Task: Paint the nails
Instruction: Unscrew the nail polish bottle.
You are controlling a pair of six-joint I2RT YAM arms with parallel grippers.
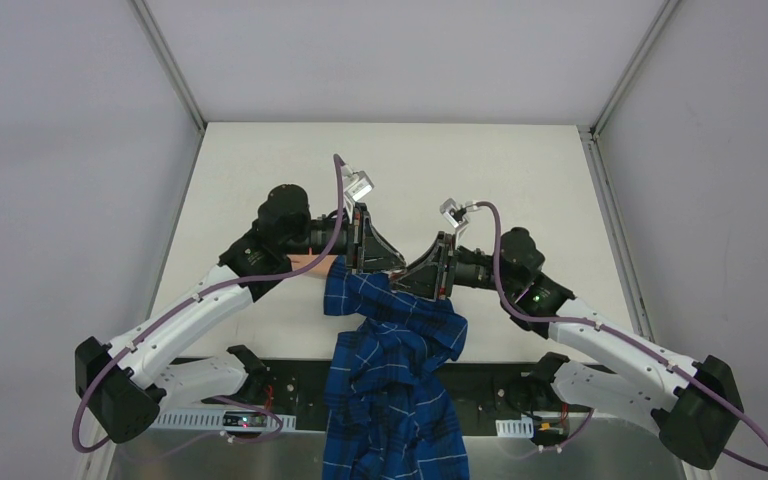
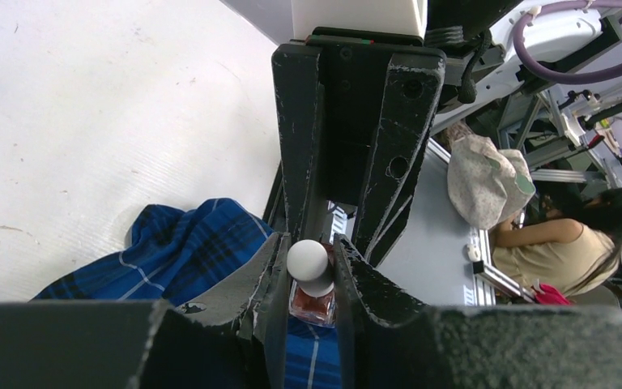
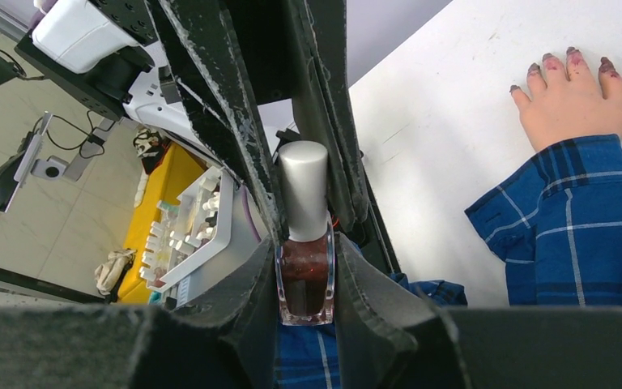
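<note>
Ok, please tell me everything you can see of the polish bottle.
The polish bottle is small, clear glass holding dark red polish, with a tall silvery-white cap. It is capped and held over the blue plaid sleeve. The right gripper clamps its glass body; the left gripper grips the cap.

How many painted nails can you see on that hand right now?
5 nails, in a row across the fingertips of the hand lying on the table, upper right in the right wrist view. The top view hides them.

Dk purple-red nails, blue plaid sleeve, white-capped red bottle
</note>
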